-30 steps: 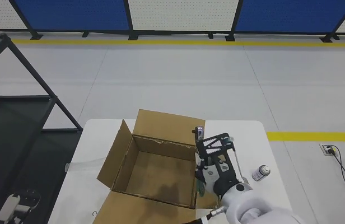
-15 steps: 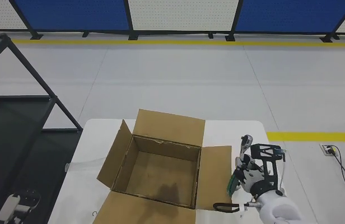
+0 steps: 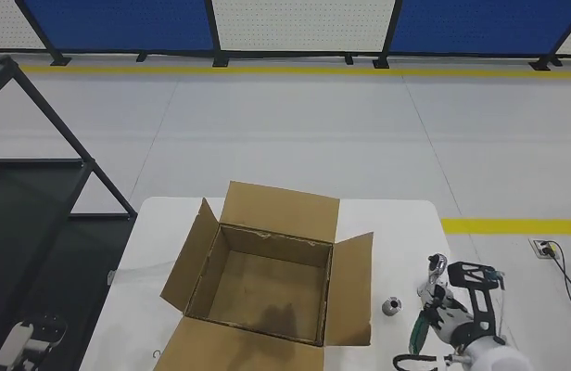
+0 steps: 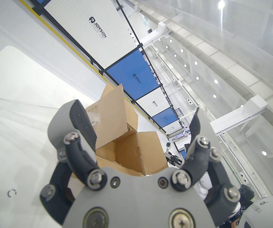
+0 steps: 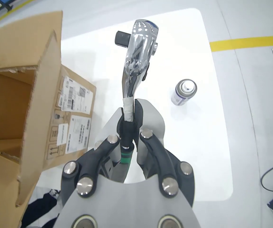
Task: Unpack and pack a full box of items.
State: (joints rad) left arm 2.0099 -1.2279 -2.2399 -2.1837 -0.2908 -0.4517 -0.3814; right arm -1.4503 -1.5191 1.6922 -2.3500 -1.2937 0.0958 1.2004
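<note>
An open cardboard box (image 3: 267, 287) stands in the middle of the white table (image 3: 397, 232), with nothing visible inside it. My right gripper (image 3: 434, 299) hangs over the table's right front part, shut on the handle of a chrome ratchet wrench (image 5: 137, 55). The wrench head (image 3: 437, 264) points away from me. In the right wrist view the box (image 5: 20, 100) is beside the wrench. My left gripper (image 4: 137, 115) is open, holds nothing, and is low at the table's left side, facing the box (image 4: 127, 141).
A small round metal object stands on the table between the box's right flap (image 3: 352, 287) and my right gripper; the spray can (image 5: 183, 92) in the right wrist view stands farther right. A dark metal rack (image 3: 35, 185) stands left of the table.
My right gripper carried the wrench from over the box's right flap out to the right and nearer the front. The spray can still stands where it was a second ago.
</note>
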